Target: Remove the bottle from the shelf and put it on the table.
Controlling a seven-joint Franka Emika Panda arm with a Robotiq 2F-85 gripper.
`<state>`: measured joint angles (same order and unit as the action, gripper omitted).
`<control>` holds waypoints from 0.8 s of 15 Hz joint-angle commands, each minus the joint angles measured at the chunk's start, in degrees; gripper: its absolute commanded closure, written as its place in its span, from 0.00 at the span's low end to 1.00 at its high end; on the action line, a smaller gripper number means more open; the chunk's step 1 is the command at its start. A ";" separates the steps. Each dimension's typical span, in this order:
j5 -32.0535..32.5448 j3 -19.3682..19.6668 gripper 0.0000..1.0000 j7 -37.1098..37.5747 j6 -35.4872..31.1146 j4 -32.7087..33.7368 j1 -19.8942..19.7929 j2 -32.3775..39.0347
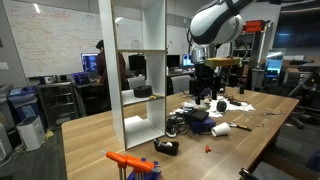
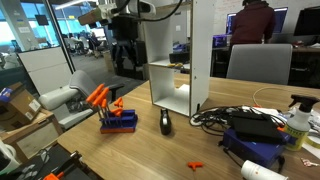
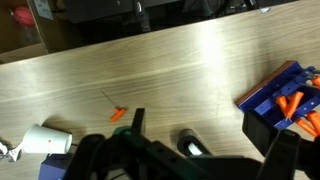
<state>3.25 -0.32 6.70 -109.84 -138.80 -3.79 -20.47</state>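
Small things on the table: in the wrist view there are one white cylinder [image 3: 45, 140] lying at 8 o'clock, one small orange piece [image 3: 118, 113], one black oval object [image 3: 192, 147] and one blue stand [image 3: 285, 100] with orange parts at 3 o'clock.
Table: one, of light-brown wood [image 3: 160, 70].
Open room: in an exterior view the wood at 9 o'clock from the shelf is bare up to the table edge [image 1: 85, 135]. The side at 3 o'clock is crowded with cables [image 1: 180, 124].
Shelf: one, white and upright [image 1: 138, 50], standing on the table. Three open compartments are visible.
Bottle: one dark object [image 1: 142, 91] sits in the middle compartment. It is too small, so I cannot tell if it is the bottle.
Arm: one white arm [image 1: 215, 20] enters from 12 o'clock and bends downward.
End effector: it hangs high above the table [image 1: 204, 88], at 3 o'clock from the shelf and apart from it.
End effector state: the fingers [image 3: 285, 150] are spread wide and hold nothing.
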 commanded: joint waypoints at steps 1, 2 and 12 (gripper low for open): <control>1.01 -0.15 0.00 0.43 -1.15 -0.29 0.44 -0.87; 1.34 -0.34 0.00 0.47 -1.61 -0.27 0.49 -1.23; 8.12 -5.42 0.00 3.56 -10.98 4.02 1.91 -5.68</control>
<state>9.21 -4.28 7.65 -117.86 -136.81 -2.47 -25.18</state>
